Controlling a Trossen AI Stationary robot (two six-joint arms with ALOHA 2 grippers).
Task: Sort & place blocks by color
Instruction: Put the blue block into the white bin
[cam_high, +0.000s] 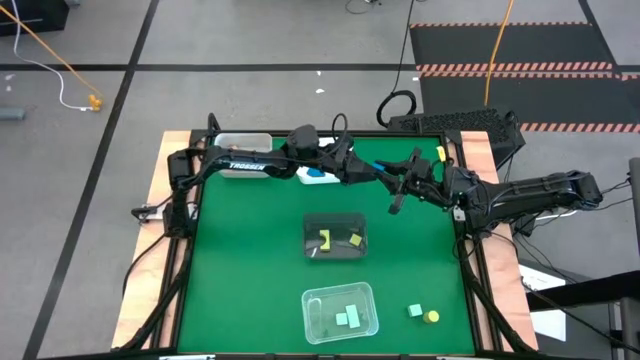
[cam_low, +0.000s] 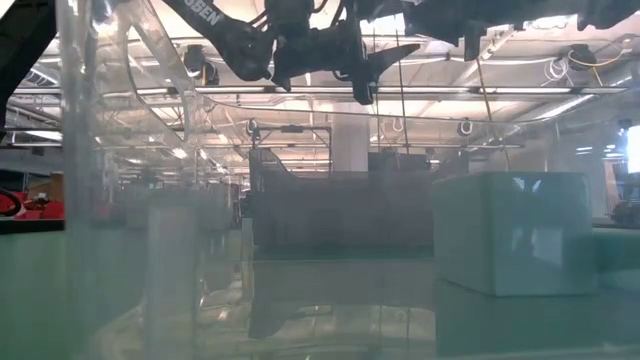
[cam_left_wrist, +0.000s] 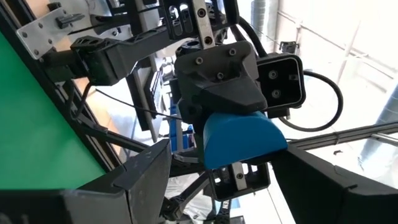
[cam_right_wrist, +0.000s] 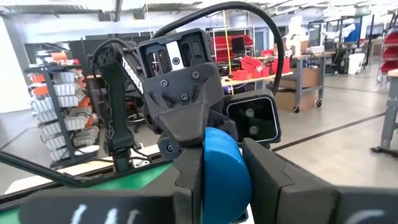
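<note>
Above the table's far middle, a mid-air handover: right gripper (cam_right_wrist: 225, 186) clamped on the blue block (cam_right_wrist: 225, 168), left gripper (cam_left_wrist: 227, 168) facing it, fingers apart either side. Risk of a drop if right lets go before left closes; rounded block likely to twist or slip from a shallow pinch. Loose green block (cam_high: 415, 311) and yellow block (cam_high: 431, 317) at near right.

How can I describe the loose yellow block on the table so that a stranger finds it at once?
On the green table, look along the edge at the bottom of the high view, right of the clear tray with mint pieces. Two loose pieces lie there side by side: a mint block and the yellow block. It is the only yellow piece along that edge.
</note>
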